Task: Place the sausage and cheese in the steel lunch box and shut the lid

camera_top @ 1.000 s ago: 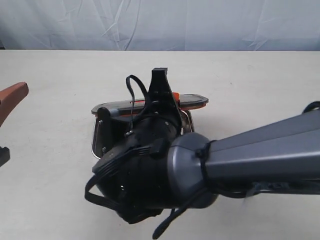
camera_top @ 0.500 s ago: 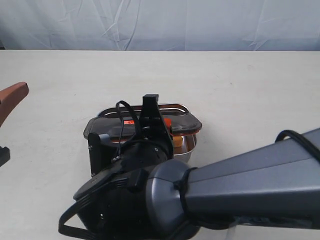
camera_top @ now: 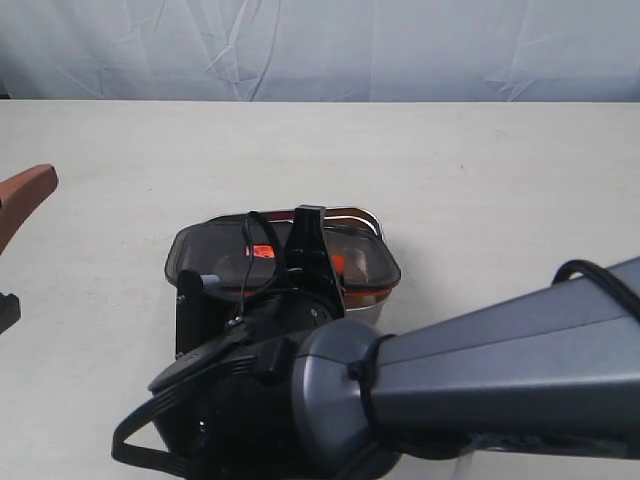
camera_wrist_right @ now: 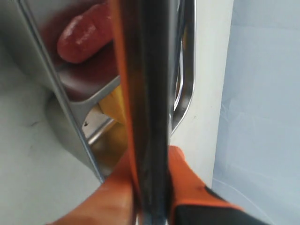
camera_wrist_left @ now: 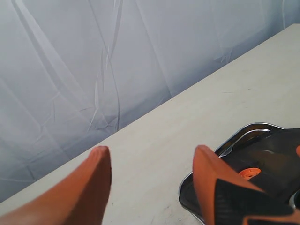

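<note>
The lid (camera_top: pixel 215 250) lies over the steel lunch box (camera_top: pixel 352 211) at the middle of the surface (camera_top: pixel 500 170), and the box's shiny rim shows along its far and right sides. At the far left, apart from the box, the left tool (camera_wrist_left: pixel 151 159) has its orange fingers spread wide and holds nothing. The lid's small orange tab (camera_wrist_left: pixel 249 172) is too blurred for us to read any mark. Reaching in from the right, the right tool (camera_wrist_right: pixel 151 187) pinches the lid's edge. Through the gap beneath we see the sausage (camera_wrist_right: pixel 82 37) and the cheese (camera_wrist_right: pixel 117 101) inside the box, on either side of its divider.
</note>
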Action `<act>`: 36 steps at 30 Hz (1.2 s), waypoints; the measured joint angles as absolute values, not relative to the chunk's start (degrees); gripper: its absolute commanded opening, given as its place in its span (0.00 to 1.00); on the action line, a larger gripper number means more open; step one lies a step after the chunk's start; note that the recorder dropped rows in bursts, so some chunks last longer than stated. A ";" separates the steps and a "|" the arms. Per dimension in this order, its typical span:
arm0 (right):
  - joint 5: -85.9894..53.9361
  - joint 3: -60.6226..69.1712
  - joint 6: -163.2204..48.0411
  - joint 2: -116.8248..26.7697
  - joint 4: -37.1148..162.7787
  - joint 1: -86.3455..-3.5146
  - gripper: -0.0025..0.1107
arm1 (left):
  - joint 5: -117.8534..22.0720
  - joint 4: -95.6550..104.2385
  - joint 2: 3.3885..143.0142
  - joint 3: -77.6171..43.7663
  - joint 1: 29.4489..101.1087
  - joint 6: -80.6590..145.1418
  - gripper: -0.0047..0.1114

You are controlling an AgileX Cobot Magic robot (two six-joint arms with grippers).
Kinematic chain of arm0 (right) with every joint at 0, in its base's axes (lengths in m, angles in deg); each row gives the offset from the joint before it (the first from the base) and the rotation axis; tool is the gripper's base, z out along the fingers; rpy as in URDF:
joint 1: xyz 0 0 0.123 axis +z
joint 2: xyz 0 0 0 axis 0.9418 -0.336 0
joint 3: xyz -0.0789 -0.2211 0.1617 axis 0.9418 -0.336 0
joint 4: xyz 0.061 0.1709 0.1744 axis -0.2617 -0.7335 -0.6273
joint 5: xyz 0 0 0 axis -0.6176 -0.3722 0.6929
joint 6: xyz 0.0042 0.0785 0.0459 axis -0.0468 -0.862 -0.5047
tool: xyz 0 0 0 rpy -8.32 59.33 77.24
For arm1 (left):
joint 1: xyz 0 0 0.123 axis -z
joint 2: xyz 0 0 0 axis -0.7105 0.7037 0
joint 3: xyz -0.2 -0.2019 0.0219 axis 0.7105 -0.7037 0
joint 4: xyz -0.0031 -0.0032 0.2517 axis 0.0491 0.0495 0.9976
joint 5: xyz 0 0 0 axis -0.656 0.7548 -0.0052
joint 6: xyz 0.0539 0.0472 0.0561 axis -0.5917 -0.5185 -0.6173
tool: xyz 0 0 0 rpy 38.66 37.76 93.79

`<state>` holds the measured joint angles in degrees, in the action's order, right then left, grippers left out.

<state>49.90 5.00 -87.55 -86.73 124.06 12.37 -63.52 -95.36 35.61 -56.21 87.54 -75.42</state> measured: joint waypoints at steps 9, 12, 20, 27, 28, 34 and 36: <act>49.78 5.00 -87.69 -86.73 123.35 12.37 0.02 | -63.43 -95.36 35.61 -56.21 87.54 -75.40 0.48; 49.78 5.00 -87.73 -86.73 123.23 12.37 0.02 | -63.43 -95.36 35.61 -56.21 87.54 -75.40 0.48; 49.78 5.13 -87.73 -86.73 122.53 12.37 0.02 | -63.43 -95.36 35.61 -56.21 87.54 -75.40 0.48; 49.78 5.13 -87.83 -86.73 122.49 12.37 0.26 | -63.43 -95.36 35.61 -56.21 87.54 -75.40 0.48; 49.78 5.13 -87.83 -86.73 122.39 12.37 0.33 | -63.43 -95.36 35.61 -56.21 87.54 -75.40 0.48; 49.92 5.13 -87.63 -86.94 119.28 12.48 0.55 | -63.43 -95.36 35.61 -56.21 87.54 -75.40 0.48; 51.33 5.13 -87.63 -86.94 119.28 12.48 0.55 | -63.43 -95.36 35.61 -56.21 87.54 -75.40 0.48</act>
<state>51.33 5.13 -87.63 -86.94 119.28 12.48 -63.43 -95.36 35.61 -56.21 87.54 -75.40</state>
